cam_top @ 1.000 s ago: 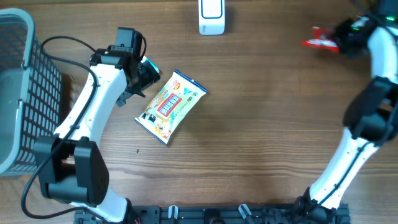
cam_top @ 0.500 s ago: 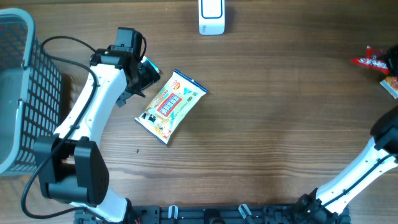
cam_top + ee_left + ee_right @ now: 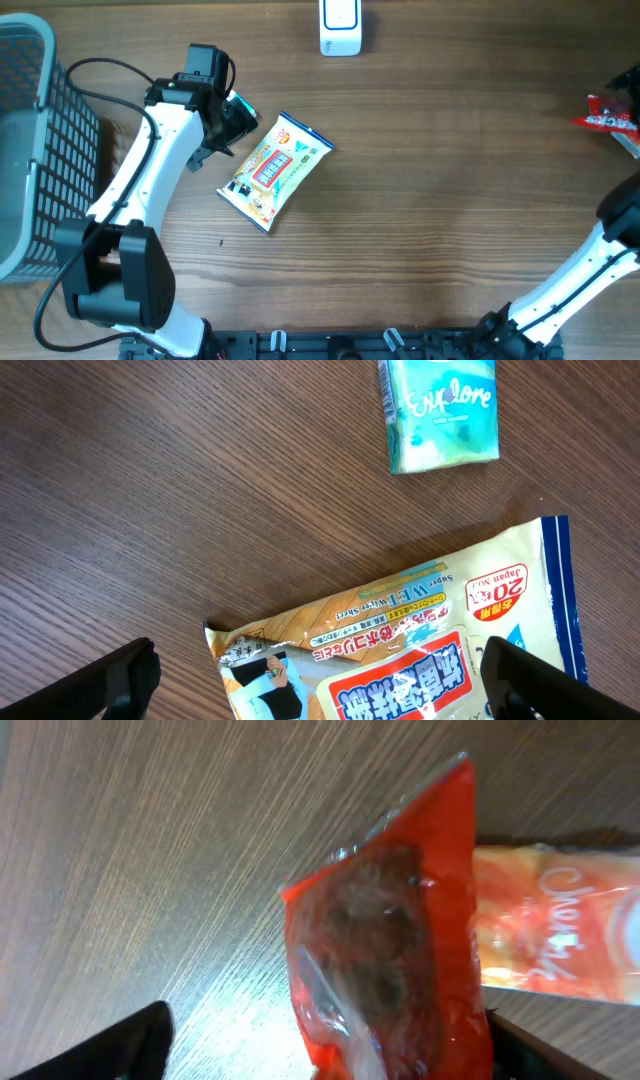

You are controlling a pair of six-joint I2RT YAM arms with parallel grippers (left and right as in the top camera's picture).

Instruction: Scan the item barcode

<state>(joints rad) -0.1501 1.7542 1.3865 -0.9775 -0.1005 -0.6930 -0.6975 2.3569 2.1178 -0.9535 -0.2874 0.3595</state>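
1. At the worktop's right edge, the red snack packet [image 3: 606,118] now sits next to an orange packet [image 3: 565,950]. A second ago it was up near the top edge, on the side of the white scanner [image 3: 340,27], and the right arm [image 3: 590,270] has carried it outward.
2. The right gripper [image 3: 330,1045] was pinched narrow a moment ago. Its dark tips now stand far apart in the lower corners of the wrist view, with the red snack packet between them. It looks released, though contact at the right-hand tip cannot be ruled out.
3. That suggests this item is finished with and set aside, so the scanning job probably moves on.
4. Toward the worktop's left side, the wet-wipes packet [image 3: 272,172] lies flat and has not moved. It is the likely next item. The left gripper [image 3: 228,122] hovers just beside its upper end as before, jaws spread wide and holding nothing.
5. No barcode can be made out on either packet.
6. The frame cuts off the red snack packet in the overhead view, and the right gripper's fingers are at the right edge of that view.
7. A teal tissue pack [image 3: 440,410] shows only as a sliver overhead, behind the left gripper.
8. The grey basket [image 3: 40,120] runs off the left edge of the frame.
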